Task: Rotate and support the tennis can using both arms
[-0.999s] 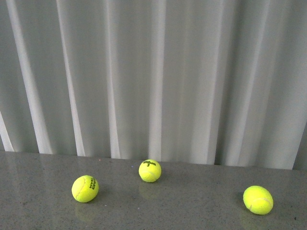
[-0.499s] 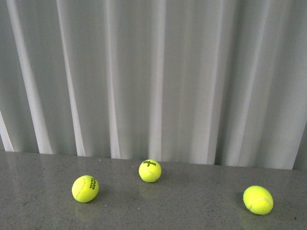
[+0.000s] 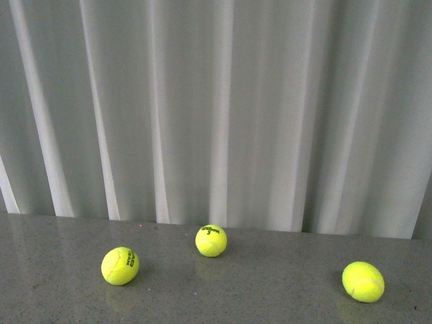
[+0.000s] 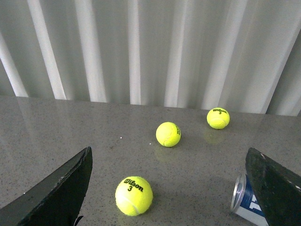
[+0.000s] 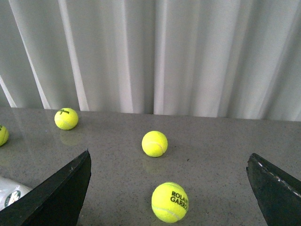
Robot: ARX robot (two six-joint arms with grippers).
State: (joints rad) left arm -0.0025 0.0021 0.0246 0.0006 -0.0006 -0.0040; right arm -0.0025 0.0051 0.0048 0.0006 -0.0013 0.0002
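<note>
Counter: the grey speckled stone counter [image 3: 270,297] is bare between three fuzzy yellow tennis balls, the left ball [image 3: 120,266], middle ball [image 3: 211,241] and right ball [image 3: 363,281], which sit well apart.
Far edge: a white pleated curtain [image 3: 216,108] closes off the whole back.
Left fingers gap: the flat black left fingers [image 4: 56,193] are spread wide, and a yellow "Wilson 3" ball [image 4: 134,196] sits between them.
Left side block: a clear plastic tennis can with silver rim and blue-white label [image 4: 242,201] lies on its side just beside one finger.
Right fingers gap: the flat black right fingers [image 5: 56,195] are spread wide. A yellow "Roland Garros" ball [image 5: 170,202] sits between them, with a plain yellow ball [image 5: 154,143] further out and bare counter on either side.
</note>
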